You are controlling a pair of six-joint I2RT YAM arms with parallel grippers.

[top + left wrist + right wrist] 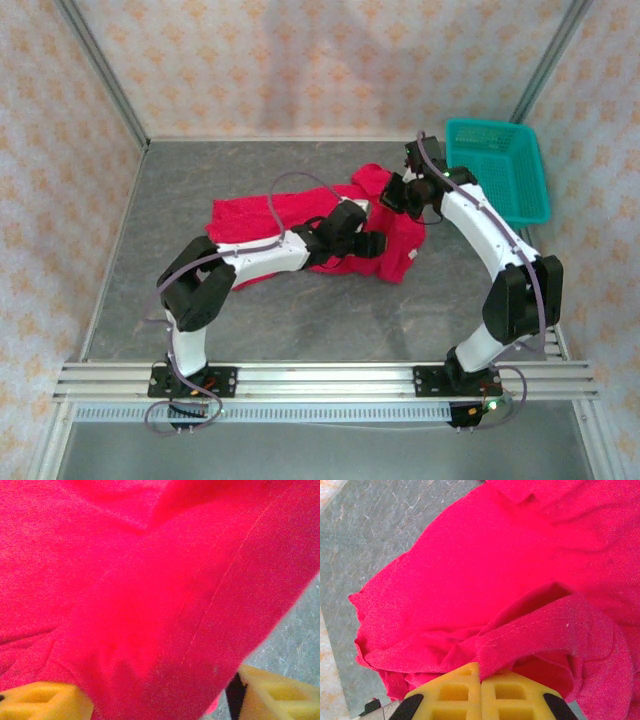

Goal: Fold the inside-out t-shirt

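As seen from overhead, finds the inside-out t-shirt [250,215] rumpled mid-frame on the grey table [300,310], lower left of the teal basket [520,190], with the left gripper [372,243] low on its right half and the right gripper [398,195] at its upper right edge. On the left wrist, shows yellow fingers [45,700] standing apart at the bottom corners, red cloth spread between — released, probably poised to pin a fold line. On the right wrist, shows jaws clenched on a stitched hem [535,630] at bottom centre — likely lifting that edge to carry it over.
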